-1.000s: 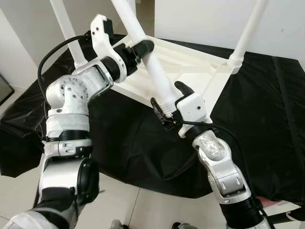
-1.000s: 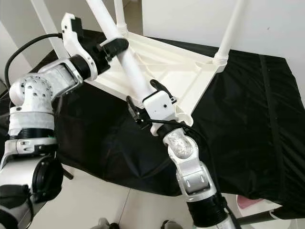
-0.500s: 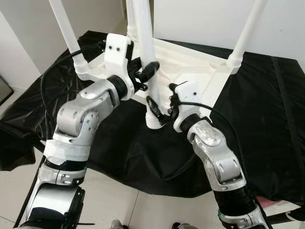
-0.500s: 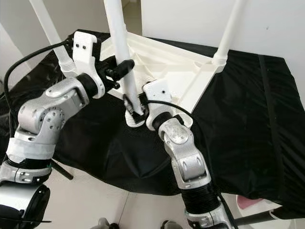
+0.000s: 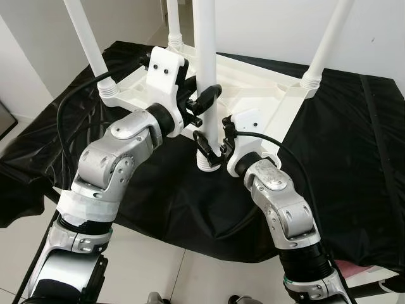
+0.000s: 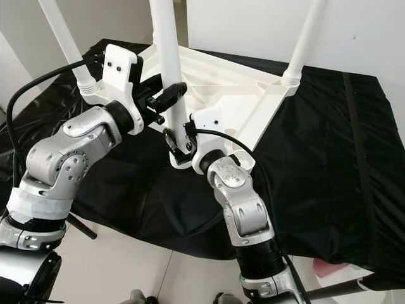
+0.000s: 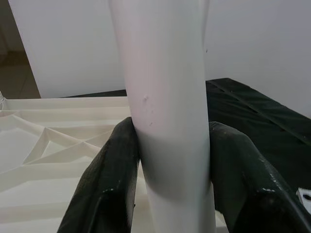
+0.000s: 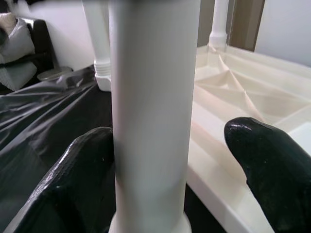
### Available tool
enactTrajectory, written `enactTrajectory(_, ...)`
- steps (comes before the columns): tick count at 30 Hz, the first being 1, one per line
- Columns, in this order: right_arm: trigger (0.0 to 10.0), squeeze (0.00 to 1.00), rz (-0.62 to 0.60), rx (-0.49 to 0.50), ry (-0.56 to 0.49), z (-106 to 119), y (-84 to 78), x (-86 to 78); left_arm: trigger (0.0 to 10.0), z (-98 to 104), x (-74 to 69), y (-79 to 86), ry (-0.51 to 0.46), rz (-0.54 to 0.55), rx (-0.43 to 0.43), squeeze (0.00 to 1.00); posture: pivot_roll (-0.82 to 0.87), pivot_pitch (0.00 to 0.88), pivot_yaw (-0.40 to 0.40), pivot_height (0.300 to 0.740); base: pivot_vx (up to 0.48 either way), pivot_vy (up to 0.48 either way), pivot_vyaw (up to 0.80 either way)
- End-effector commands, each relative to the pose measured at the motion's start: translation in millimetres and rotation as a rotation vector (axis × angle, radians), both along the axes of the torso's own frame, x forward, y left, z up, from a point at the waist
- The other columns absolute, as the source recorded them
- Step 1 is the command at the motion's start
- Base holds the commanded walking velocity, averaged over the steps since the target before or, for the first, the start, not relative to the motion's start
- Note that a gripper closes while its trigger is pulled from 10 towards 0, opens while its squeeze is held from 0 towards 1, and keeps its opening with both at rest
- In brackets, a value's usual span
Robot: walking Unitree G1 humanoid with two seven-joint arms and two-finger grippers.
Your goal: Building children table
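The white children's table (image 5: 253,95) lies upside down on a black cloth, with three white legs standing up from its corners. My left arm holds a fourth white leg (image 5: 205,57) upright at the table's near edge. My left gripper (image 5: 205,104) is shut on its middle, and both fingers (image 7: 109,184) press its sides. My right gripper (image 5: 213,140) is open around its lower part. One of that gripper's fingers (image 8: 73,184) touches the leg and the other stands apart from it. The leg's collared base (image 5: 207,163) sits by the near corner, whose socket is hidden.
The black cloth (image 5: 354,158) covers a low surface and hangs over its front edge. Pale floor tiles (image 5: 158,266) lie in front. White walls stand close behind the table. The three fitted legs (image 5: 326,44) rise out of the top of the view.
The held leg has swung from a leftward tilt to upright. Both grippers moved with it, the left inward to the right and the right slightly left and down.
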State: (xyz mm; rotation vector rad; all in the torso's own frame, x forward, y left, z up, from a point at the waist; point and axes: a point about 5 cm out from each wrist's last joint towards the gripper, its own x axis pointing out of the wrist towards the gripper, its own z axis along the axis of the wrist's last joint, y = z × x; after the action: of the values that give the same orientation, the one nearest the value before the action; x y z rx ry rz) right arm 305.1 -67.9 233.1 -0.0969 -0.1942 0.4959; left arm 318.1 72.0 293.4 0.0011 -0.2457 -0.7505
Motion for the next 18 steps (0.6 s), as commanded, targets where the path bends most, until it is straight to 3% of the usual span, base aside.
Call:
enactTrajectory(1, 10.0, 0.0, 0.026, -0.005, -0.028, 7, 4.8, 0.7, 0.0, -1, -23.4, -14.4, -0.094, -0.42, 0.133, 0.0, -0.11, 0.117, 0.066, 0.74, 0.0, 0.0, 0.0)
enactTrajectory(7, 10.0, 0.0, 0.025, -0.033, -0.042, 12, 5.6, 4.5, 0.0, -5, -26.5, -16.1, -0.104, -0.434, 0.159, 0.0, -0.1, 0.117, 0.065, 0.74, 0.0, 0.0, 0.0)
enactTrajectory(8, 8.9, 0.0, 0.029, -0.04, -0.032, 11, 6.9, 6.4, 0.0, -5, -28.3, -16.6, -0.111, -0.444, 0.162, 0.0, -0.1, 0.116, 0.062, 0.74, 0.0, 0.0, 0.0)
enactTrajectory(9, 8.9, 0.0, 0.029, -0.04, -0.032, 11, 6.9, 6.4, 0.0, -5, -28.3, -16.6, -0.111, -0.444, 0.162, 0.0, -0.1, 0.116, 0.062, 0.74, 0.0, 0.0, 0.0)
enactTrajectory(10, 2.2, 0.0, 0.03, -0.044, -0.013, 9, 7.8, 7.7, 0.0, -5, -29.4, -16.8, -0.119, -0.447, 0.163, 0.0, -0.1, 0.116, 0.06, 0.74, 0.0, 0.0, 0.0)
enactTrajectory(11, 2.2, 0.0, 0.03, -0.044, -0.013, 9, 7.8, 7.7, 0.0, -5, -29.4, -16.8, -0.119, -0.447, 0.163, 0.0, -0.1, 0.116, 0.06, 0.74, 0.0, 0.0, 0.0)
enactTrajectory(12, 0.0, 0.0, 0.033, -0.047, 0.002, 7, 8.6, 8.3, 0.0, -4, -30.1, -17.0, -0.126, -0.45, 0.165, 0.0, -0.1, 0.116, 0.06, 0.74, 0.0, 0.0, 0.0)
enactTrajectory(18, 0.0, 0.0, 0.046, -0.054, 0.05, 0, 9.8, 8.4, 0.0, -4, -31.8, -17.4, -0.146, -0.454, 0.173, 0.0, -0.1, 0.116, 0.06, 0.74, 0.0, 0.0, 0.0)
